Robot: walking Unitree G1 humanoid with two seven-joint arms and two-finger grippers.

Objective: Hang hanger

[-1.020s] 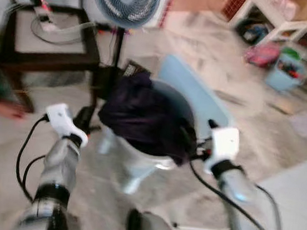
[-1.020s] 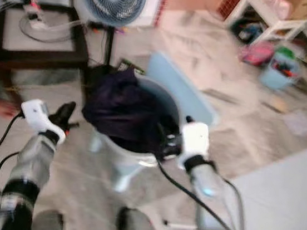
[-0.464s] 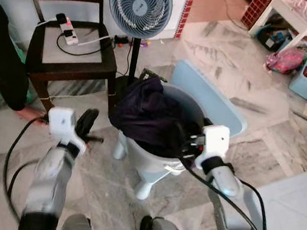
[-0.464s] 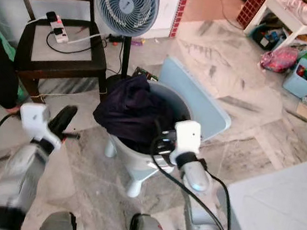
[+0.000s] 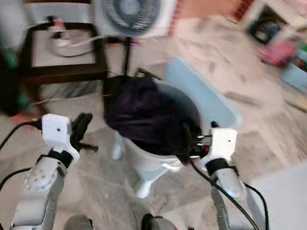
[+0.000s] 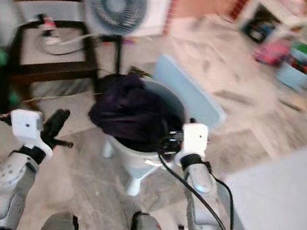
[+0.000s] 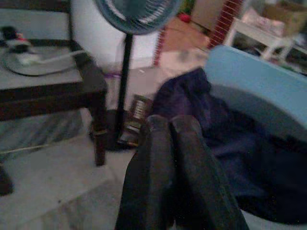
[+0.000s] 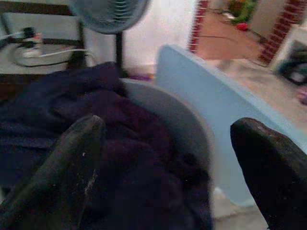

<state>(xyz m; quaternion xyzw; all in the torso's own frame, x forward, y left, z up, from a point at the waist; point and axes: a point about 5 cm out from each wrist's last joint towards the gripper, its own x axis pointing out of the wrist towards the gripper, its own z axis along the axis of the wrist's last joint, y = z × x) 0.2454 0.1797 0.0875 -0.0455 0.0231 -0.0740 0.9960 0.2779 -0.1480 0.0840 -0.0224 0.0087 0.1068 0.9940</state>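
no hanger is making itself out; dark clothes (image 5: 145,117) are heaping in the white tub (image 5: 156,159). the right gripper (image 5: 194,145), fingers spread, is hovering at its rim, nearer than the left gripper (image 5: 82,126), fingers pressed together.

dark navy-purple cloth (image 5: 145,114) fills a white tub (image 5: 156,161) with a pale blue lid (image 5: 200,95). grey marbled floor (image 5: 100,181), dark brown chair (image 5: 64,67), blue-bladed fan (image 5: 131,3).

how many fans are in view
1. The fan stands on its pole behind the basket of dark clothes, beside the dark chair. Others may be hidden outside the blurred views.
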